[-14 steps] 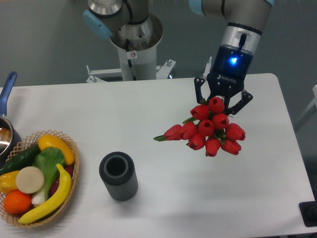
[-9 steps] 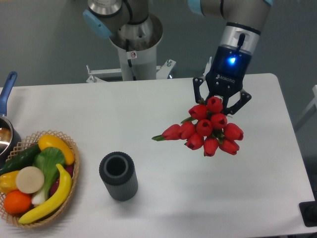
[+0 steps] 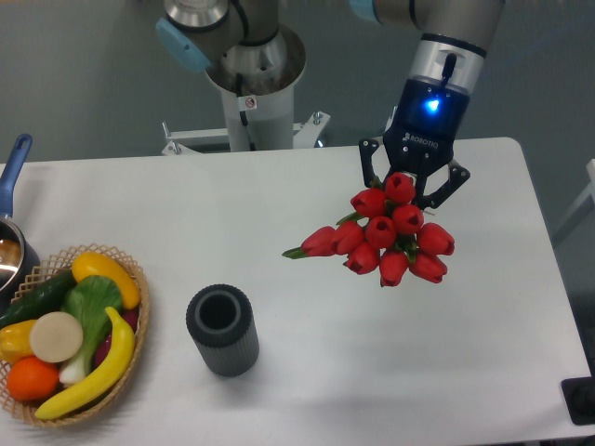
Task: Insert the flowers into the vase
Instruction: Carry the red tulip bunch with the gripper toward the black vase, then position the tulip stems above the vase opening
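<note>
Carry step, bunch not yet over the target. Nearest me on the desk [image 3: 307, 390]: one vase [image 3: 222, 330], dark grey, ribbed, upright, mouth open and unobstructed; just left of it one wicker basket [image 3: 138, 321] of produce, one banana, one orange, one cucumber visible among the rest. One blue-handled pot [image 3: 13, 165] at the far left edge. Farther back and to the right, well apart from the vase, one bunch of red tulips [image 3: 390, 234], about ten buds, one bud sticking out left, hangs clear of the desk. My fingers [image 3: 414, 183] are clamped on the bunch behind the buds; stems hidden. Judgement: bunch is wider than the mouth, so centre the stems over the opening, hold them vertical, descend slowly, release only once seated.
</note>
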Motion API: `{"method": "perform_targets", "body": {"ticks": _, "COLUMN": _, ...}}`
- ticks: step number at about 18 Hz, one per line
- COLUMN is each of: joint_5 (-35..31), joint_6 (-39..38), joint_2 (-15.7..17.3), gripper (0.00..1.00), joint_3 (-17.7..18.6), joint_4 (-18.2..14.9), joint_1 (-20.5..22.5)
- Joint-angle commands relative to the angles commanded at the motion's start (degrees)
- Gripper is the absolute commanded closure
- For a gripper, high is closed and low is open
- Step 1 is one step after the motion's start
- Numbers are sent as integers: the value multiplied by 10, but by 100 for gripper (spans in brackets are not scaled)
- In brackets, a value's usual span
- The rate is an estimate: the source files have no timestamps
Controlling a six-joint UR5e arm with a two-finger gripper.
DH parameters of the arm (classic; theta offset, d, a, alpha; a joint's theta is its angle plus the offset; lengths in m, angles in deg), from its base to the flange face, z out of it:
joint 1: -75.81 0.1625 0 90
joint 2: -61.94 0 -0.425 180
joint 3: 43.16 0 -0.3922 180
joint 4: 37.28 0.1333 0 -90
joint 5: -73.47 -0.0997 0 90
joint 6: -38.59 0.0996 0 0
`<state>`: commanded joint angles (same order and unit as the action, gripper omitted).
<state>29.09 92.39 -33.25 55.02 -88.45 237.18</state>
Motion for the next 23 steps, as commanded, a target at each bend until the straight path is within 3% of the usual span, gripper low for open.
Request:
{"method": "perform_targets", "body": {"ticks": 3, "joint_5": 0, "joint_6": -36, "joint_2": -1, "gripper": 63, "joint_3": -3, "joint_4": 32, "joint_1": 3}}
{"method": "perform_targets", "body": {"ticks": 6, "joint_5": 13, "joint_6": -39, "joint_2": -6, "gripper": 63, "joint_3": -11, "joint_4": 41, "joint_1": 4}}
{"method": "perform_targets", "body": {"ticks": 11, "joint_5": 101, "joint_6": -34, "joint_2": -7, "gripper": 63, "joint_3": -4, "joint_4": 43, "joint_1": -4}}
{"method": "perform_targets", "body": {"ticks": 17, "joint_5": 161, "joint_6": -12, "joint_2": -25, "gripper": 64, "joint_3": -6, "joint_4": 50, "joint_1": -58}}
{"method": "perform_targets", "body": {"ticks": 23, "joint_5": 284, "joint_6": -2, "joint_2": -32, "gripper": 64, "joint_3": -15, "joint_4": 55, "joint_1": -77}}
